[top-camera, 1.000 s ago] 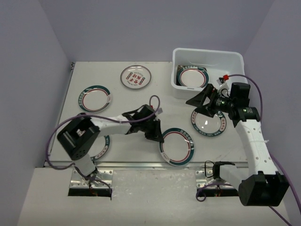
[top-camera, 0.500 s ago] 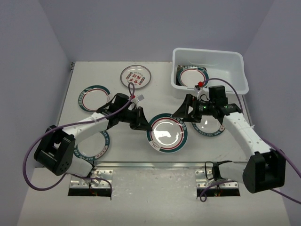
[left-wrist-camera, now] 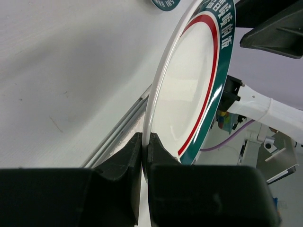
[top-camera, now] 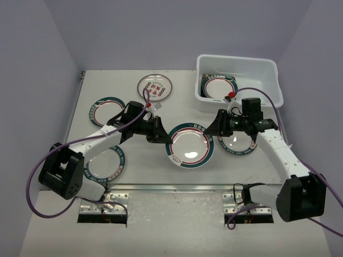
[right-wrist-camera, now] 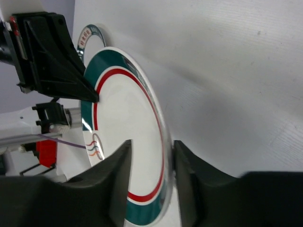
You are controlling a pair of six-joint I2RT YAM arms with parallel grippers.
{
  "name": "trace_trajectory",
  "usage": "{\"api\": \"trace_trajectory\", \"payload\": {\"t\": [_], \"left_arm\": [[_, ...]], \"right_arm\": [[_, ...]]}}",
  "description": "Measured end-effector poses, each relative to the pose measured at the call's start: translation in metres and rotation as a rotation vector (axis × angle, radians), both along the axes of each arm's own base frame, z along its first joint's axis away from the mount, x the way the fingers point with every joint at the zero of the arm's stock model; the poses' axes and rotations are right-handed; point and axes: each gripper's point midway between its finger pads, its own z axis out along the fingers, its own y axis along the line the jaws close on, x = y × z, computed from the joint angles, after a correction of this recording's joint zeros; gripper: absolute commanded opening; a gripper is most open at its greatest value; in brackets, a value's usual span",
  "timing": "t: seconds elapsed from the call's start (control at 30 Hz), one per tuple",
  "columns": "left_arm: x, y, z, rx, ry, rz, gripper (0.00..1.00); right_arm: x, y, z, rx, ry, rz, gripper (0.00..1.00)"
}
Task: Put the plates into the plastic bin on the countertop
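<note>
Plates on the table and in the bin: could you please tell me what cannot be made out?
- Bin, top view: how many plates are stacked inside; only the top one shows.
- Plate right of the held plate: partly under the right arm.
- Near-left plate: partly under the left arm.
- Rim lettering, top view: too small to read.

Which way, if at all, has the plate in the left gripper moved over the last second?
Yes. The plate has moved away from the metal rail, toward the red-patterned plate.
</note>
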Motion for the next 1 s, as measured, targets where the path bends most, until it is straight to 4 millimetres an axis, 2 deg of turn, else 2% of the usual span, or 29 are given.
{"api": "trace_trajectory", "payload": {"t": [0.2,0.27,0.3,0.33,0.4,0.43,0.47,0.53,0.57,0.63,0.67,0.7,0.77,0.83,0.93,1.0], "left_arm": [[0.015,0.007,0.014,-0.005,-0.015,0.031,0.00],[0.026,0.008,0.029,-0.011,-0.055,0.043,0.00],[0.033,0.008,0.039,-0.018,-0.087,0.048,0.00],[0.038,0.007,0.048,-0.026,-0.113,0.053,0.00],[0.046,0.005,0.060,-0.038,-0.160,0.054,0.00],[0.048,0.004,0.065,-0.042,-0.175,0.055,0.00],[0.050,0.004,0.067,-0.044,-0.182,0.055,0.00],[0.051,0.004,0.067,-0.045,-0.182,0.055,0.03],[0.052,0.004,0.065,-0.041,-0.181,0.056,0.15],[0.055,0.004,0.062,-0.033,-0.173,0.059,0.71],[0.057,0.005,0.062,-0.026,-0.169,0.066,0.93],[0.060,0.006,0.062,-0.012,-0.171,0.077,1.00],[0.069,0.013,0.064,0.055,-0.178,0.125,1.00],[0.085,0.027,0.069,0.161,-0.199,0.215,1.00],[0.110,0.062,0.078,0.322,-0.242,0.390,1.00],[0.113,0.086,0.079,0.392,-0.257,0.475,1.00]], "right_arm": [[0.001,0.002,-0.002,0.028,0.020,0.016,0.29],[0.002,0.004,-0.002,0.059,0.034,0.026,0.30],[0.002,0.007,-0.001,0.079,0.047,0.038,0.38],[0.000,0.010,0.001,0.104,0.060,0.054,0.39],[-0.001,0.015,0.005,0.140,0.076,0.077,0.40],[-0.001,0.017,0.008,0.155,0.080,0.087,0.34],[0.000,0.019,0.011,0.167,0.081,0.095,0.19],[0.002,0.021,0.016,0.185,0.080,0.106,0.06],[0.003,0.022,0.018,0.194,0.084,0.111,0.00],[0.005,0.022,0.020,0.208,0.104,0.104,0.00],[0.008,0.021,0.019,0.206,0.110,0.093,0.00],[0.011,0.020,0.017,0.203,0.122,0.079,0.00],[0.021,0.012,0.014,0.196,0.161,0.015,0.00],[0.040,-0.003,0.014,0.190,0.202,-0.095,0.00],[0.080,-0.038,0.020,0.153,0.237,-0.363,0.00],[0.110,-0.067,0.028,0.122,0.230,-0.597,0.00]]}}
